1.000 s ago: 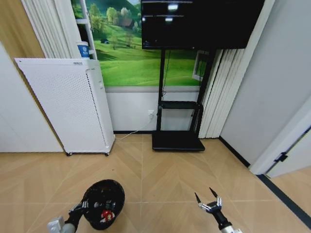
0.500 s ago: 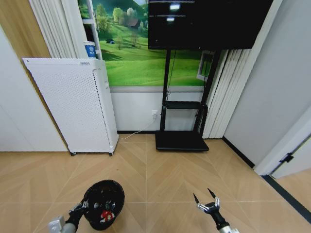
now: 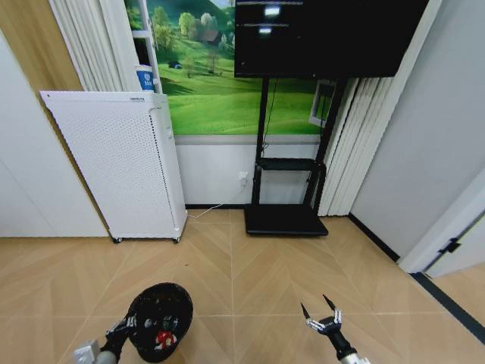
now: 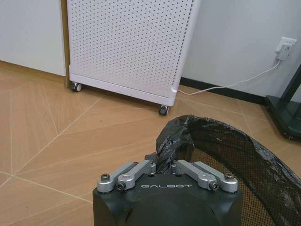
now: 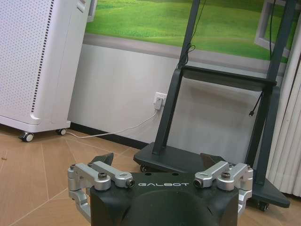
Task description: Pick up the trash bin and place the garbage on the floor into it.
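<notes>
1. Two grippers are seen low in the head view: the left gripper at the near left with its jaws clamped on the trash bin, the right gripper at the near right with its jaws spread apart and nothing between them.
2. Red-and-white garbage is seen inside the bin from the head view; the left wrist view looks across the rim and the contents are not visible there.
3. The grip is shown close in the left wrist view: the left gripper is closed on a bunched fold of the black bag liner at the bin's rim.
4. The bin is recorded as small, round and black, with mesh visible under the crinkled liner. It is located at the near left, over the wood floor.
5. A white perforated box unit on castors stands against the wall behind the bin, well apart from it.
6. A black screen stand with a flat base is seen ahead of the right gripper in the right wrist view, beside a wall socket with a white cable.
7. A landscape mural and a dark screen are noted on the far wall.
</notes>
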### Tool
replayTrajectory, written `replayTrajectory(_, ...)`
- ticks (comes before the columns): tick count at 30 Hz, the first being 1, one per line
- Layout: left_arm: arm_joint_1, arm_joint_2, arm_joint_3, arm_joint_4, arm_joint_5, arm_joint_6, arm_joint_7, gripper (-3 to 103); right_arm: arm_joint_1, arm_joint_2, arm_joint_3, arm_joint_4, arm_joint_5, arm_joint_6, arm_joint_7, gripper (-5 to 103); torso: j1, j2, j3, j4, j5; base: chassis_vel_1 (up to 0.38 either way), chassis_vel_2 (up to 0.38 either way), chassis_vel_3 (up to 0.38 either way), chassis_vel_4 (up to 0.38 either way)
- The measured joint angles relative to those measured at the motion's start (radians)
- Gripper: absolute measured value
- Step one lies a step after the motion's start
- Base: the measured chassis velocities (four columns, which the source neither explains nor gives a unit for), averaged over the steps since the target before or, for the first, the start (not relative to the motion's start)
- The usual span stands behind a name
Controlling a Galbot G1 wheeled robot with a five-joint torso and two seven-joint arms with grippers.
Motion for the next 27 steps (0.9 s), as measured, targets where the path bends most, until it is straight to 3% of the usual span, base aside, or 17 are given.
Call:
replayTrajectory(16,-0.001,0.015,-0.039,0.051,-0.018,-0.023,0.017,7,0.027,0.008,-0.032,-0.015,-0.012,-0.001,0.020,100,0.000,0.000,0.000,-0.0001,0.0001,-0.006,-0.005,0.007,0.013)
replayTrajectory(27,-0.109,0.037,-0.027,0.141,-0.043,-0.031,0.017,7,0.032,0.012,-0.053,-0.054,-0.006,-0.001,0.016,100,0.000,0.000,0.000,-0.0001,0.0001,0.000,0.000,0.000,0.000)
